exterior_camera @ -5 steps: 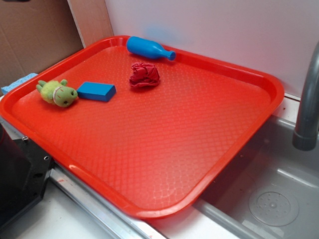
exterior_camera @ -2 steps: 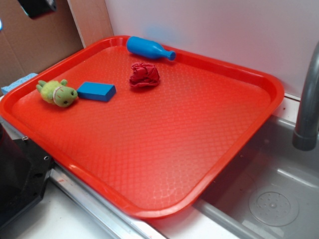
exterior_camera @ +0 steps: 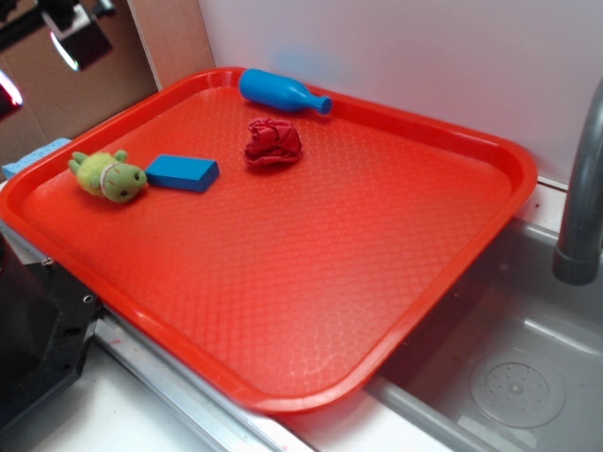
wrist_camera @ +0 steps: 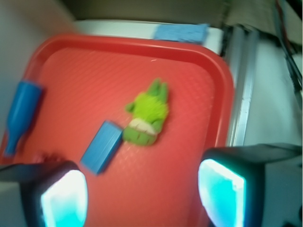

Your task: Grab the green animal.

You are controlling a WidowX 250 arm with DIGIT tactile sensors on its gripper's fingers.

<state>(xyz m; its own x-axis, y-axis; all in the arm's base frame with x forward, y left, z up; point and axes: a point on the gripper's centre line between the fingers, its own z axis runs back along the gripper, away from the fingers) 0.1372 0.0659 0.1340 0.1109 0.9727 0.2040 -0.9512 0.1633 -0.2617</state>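
The fuzzy olive-and-yellow-green plush animal (exterior_camera: 107, 175) lies near the left rim of the red textured plastic tray (exterior_camera: 311, 273), just beside the blue rectangular block (exterior_camera: 183, 172); the gripper (wrist_camera: 142, 191) hangs high above, jaws wide apart and empty. The wrist view shows the toy's long axis running roughly crosswise to the jaw gap; the exterior view shows only a corner of the gripper.

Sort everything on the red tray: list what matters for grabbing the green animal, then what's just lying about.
Needed:
- fuzzy olive-and-yellow-green plush animal
- open gripper, above the tray

Lying about:
- blue rectangular block
- rumpled red cloth ball
- blue plastic bottle on its side
- red plastic tray
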